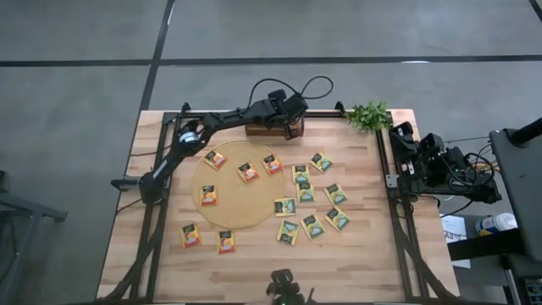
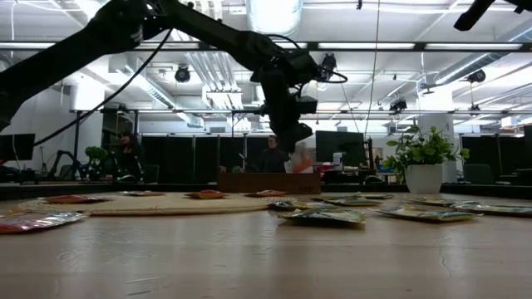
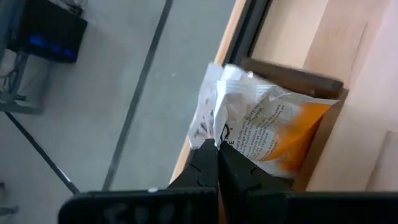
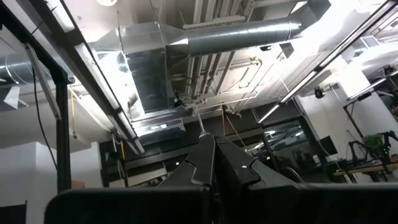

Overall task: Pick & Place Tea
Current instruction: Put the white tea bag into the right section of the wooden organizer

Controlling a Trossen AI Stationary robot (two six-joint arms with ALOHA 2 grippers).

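left claw [image 3: 216, 149] pinched on white-orange sachet [image 3: 261, 127]

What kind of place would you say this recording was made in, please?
Probably an open-plan robotics lab or workshop: exposed metal ductwork under the ceiling, rows of dark monitors behind the wooden table, and a person seated there.

We see a wooden table [image 1: 373, 254]; below the left gripper [image 1: 293, 127] sits the tray [image 1: 262, 129], with the round mat [image 1: 230, 207], sachets [image 1: 306, 195] and plant [image 1: 369, 115] nearby.
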